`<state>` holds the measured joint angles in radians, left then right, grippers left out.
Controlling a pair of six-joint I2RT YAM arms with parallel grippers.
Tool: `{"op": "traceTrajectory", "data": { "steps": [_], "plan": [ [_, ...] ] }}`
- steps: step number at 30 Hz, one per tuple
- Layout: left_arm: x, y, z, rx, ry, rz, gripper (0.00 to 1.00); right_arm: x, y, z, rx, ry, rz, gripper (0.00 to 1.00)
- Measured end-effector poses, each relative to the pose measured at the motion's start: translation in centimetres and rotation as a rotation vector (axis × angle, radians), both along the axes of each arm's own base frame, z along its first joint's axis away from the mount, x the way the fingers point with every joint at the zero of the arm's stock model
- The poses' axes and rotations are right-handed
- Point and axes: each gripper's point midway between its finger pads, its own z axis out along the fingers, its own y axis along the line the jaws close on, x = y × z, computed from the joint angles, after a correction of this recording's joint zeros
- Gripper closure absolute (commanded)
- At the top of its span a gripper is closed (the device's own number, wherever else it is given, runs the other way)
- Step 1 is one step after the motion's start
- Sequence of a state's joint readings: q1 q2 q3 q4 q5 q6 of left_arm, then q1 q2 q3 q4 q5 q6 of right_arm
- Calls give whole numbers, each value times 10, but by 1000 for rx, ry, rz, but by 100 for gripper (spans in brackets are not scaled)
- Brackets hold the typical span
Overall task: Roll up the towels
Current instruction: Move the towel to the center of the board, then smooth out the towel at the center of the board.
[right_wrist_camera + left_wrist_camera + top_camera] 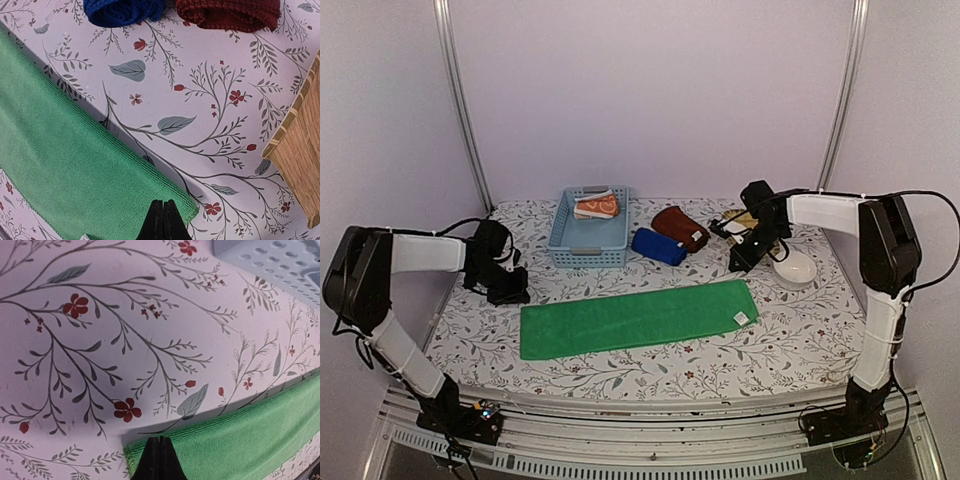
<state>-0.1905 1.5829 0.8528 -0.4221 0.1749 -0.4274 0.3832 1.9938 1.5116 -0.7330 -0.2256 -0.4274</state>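
Towels are lying in three spots as I am watching from the overhead view, with 12 o'clock away from the arm bases. The green towel [635, 318] is lying flat at 6 o'clock on the table [800, 330]. The blue towel [658, 246] and maroon towel [680, 228] are sitting rolled toward 12 o'clock. The orange towel [597, 207] is resting in the basket [585, 258] at 11 o'clock.

I am judging the green one to be light, soft and limp. It is likely to sag and drag rather than slide as one piece. Its corners and short end edges are looking like the best places to pinch.

It is lying as a long strip, its long axis running from 9 to 3 o'clock. The right end is tipping slightly toward 2 o'clock and carrying a small white tag.

The left gripper [510, 293] is sitting at the far left corner, fingers pressed together. The right gripper [742, 262] is sitting at the far right corner, also closed, with the wicker tray [295, 145] just beyond. Neither is nipping cloth.
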Motion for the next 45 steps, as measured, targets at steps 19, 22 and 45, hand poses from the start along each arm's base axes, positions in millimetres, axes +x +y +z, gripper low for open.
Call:
{"op": "traceTrajectory", "data": {
  "steps": [19, 22, 45],
  "plan": [
    [-1, 8, -10, 59, 20, 47, 100, -26, -21, -30, -73, 68, -24, 68],
    [0, -10, 25, 12, -78, 6, 87, -48, -19, 0, -11, 38, 23, 70],
    [-104, -48, -24, -161, 129, -32, 100, -138, -38, -56, -12, 231, 127, 92]
  ]
}}
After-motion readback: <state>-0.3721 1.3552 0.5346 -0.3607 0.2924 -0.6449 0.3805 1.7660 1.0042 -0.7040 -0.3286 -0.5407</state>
